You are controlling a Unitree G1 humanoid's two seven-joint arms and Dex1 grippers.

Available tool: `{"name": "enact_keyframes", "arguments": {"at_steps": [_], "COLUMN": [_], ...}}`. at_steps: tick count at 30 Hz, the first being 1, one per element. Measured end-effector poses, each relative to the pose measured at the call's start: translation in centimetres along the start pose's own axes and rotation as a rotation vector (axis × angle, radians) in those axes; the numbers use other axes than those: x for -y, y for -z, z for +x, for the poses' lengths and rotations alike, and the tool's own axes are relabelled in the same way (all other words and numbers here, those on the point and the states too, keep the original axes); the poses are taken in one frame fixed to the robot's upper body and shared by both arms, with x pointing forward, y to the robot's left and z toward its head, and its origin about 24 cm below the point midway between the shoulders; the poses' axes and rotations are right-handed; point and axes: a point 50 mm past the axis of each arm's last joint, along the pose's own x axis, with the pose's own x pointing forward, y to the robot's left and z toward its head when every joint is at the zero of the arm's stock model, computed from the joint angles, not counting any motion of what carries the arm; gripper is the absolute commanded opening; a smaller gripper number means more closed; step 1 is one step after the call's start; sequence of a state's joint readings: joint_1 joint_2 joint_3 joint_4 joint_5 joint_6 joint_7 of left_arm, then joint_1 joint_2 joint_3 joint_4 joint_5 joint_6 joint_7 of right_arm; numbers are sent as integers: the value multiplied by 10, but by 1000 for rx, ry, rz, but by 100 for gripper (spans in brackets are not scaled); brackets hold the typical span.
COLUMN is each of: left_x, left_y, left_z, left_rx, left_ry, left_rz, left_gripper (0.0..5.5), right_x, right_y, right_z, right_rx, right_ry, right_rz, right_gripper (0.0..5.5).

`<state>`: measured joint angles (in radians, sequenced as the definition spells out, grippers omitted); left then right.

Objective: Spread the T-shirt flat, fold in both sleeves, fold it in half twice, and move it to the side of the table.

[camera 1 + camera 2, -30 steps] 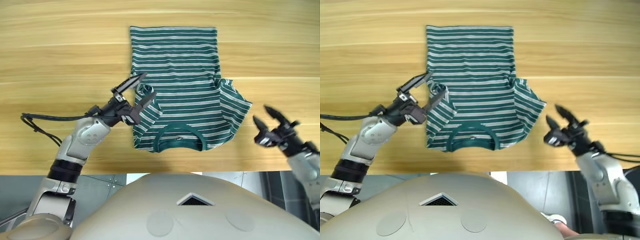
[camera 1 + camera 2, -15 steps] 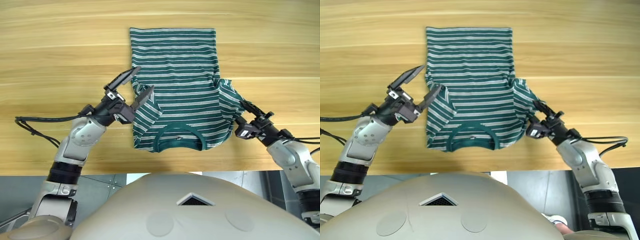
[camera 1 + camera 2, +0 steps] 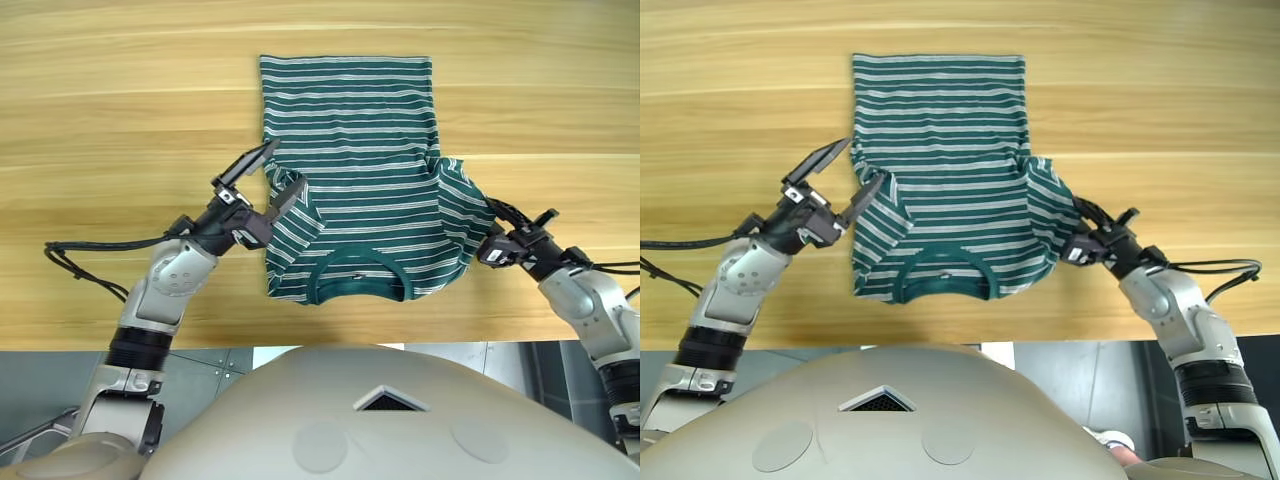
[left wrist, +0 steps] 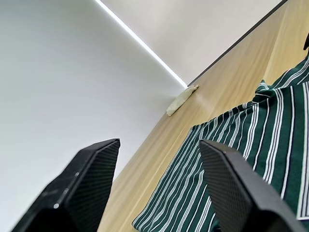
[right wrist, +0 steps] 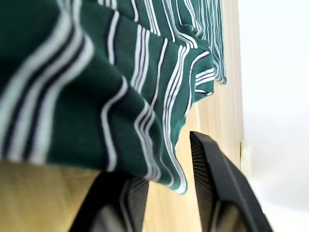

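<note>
A green T-shirt point(image 3: 355, 170) with white stripes lies on the wooden table point(image 3: 120, 120), collar nearest me. Its left sleeve point(image 3: 295, 215) is folded in over the body. The right sleeve point(image 3: 465, 205) bulges out past the right edge. My left gripper point(image 3: 285, 165) hovers open at the shirt's left edge, well above the folded sleeve; the shirt point(image 4: 260, 140) lies beyond its fingers point(image 4: 231, 193). My right gripper point(image 3: 512, 222) is at the right sleeve's outer edge, open, and the sleeve hem point(image 5: 159, 145) hangs between its fingers point(image 5: 212, 183).
The table's front edge point(image 3: 200, 345) runs just below the collar. A black cable point(image 3: 85, 250) from my left arm trails over the wood at the left. A small pale object point(image 4: 181, 100) lies at the far end of the table. Bare wood flanks the shirt.
My right gripper has come in from the front right of the table to the right sleeve's edge. The left gripper has shifted slightly beside the folded left sleeve, still open.
</note>
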<state>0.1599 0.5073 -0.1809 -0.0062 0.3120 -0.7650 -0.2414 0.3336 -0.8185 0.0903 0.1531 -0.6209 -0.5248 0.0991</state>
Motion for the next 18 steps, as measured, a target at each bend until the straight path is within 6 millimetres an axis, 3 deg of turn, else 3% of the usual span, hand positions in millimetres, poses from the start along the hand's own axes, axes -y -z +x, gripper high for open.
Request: {"name": "enact_keyframes", "arguments": {"at_steps": [7, 18], "left_x": [3, 6], "left_y": [0, 3], "left_z": [-1, -5], "left_rx": [1, -19], "left_ry": [4, -7], "left_rz": [-4, -17], "left_gripper": [307, 307], "right_x": [6, 11], "right_y": [1, 1], "right_z": [0, 6], "right_rx": [19, 36], "right_ry": [14, 50], "right_rz": [-9, -14], "right_gripper": [3, 1]}}
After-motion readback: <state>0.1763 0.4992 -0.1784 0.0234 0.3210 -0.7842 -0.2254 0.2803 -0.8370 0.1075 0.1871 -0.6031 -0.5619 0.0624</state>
